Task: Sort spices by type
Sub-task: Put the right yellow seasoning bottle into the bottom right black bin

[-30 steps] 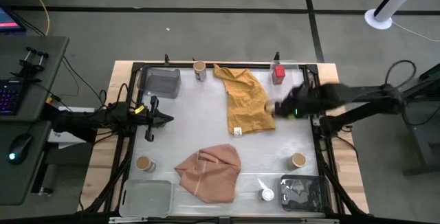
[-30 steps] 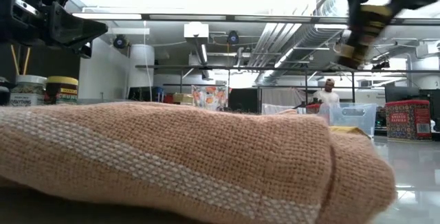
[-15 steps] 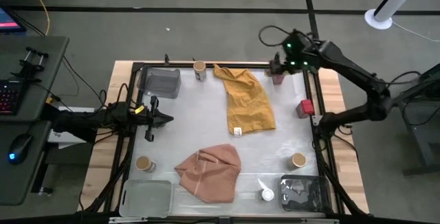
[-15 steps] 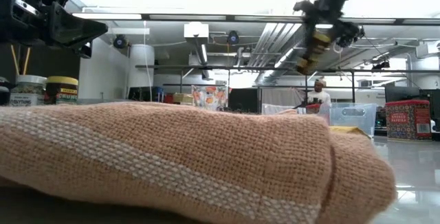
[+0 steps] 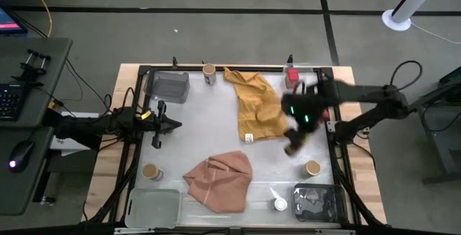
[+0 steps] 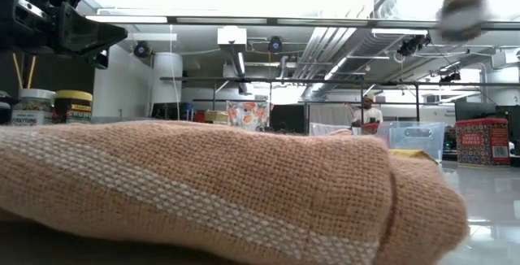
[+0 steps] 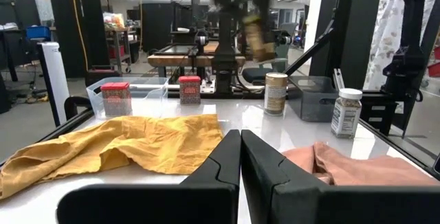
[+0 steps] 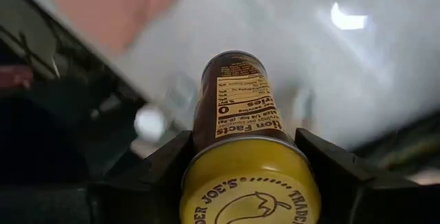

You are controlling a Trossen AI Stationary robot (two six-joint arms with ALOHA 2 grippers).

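My right gripper [image 5: 293,141] hangs over the table's right half, between the mustard cloth [image 5: 259,105] and a tan-lidded jar [image 5: 312,168], shut on a yellow-lidded jar [image 8: 237,107] of dark spice. Two red tins [image 7: 115,99] [image 7: 190,90] stand on their bases at the far right. Other tan-lidded jars stand at the far edge [image 5: 209,71] and near left [image 5: 150,171]. A white-lidded jar [image 5: 279,205] stands at the near edge. My left gripper [image 7: 240,148] waits shut and level at the table's left side. My right gripper pinches the jar's yellow lid [image 8: 199,176] between its two fingers [image 8: 155,172], one on each side of it. The fingers slant steeply down from above. The jar hangs below them, bottom end down, lifted clear of the table.
A pink cloth [image 5: 220,179] lies bunched at the near middle. A grey tray [image 5: 169,86] sits at the far left, a clear tray [image 5: 153,206] at the near left and a dark tray [image 5: 317,200] at the near right. A person [image 6: 370,112] stands in the room beyond.
My right gripper, holding the jar throughout, has swung from beside the mustard cloth to the far edge by the red tin, then back toward the near edge past the cloth's corner, rolling and tipping downward. The left arm has kept still.
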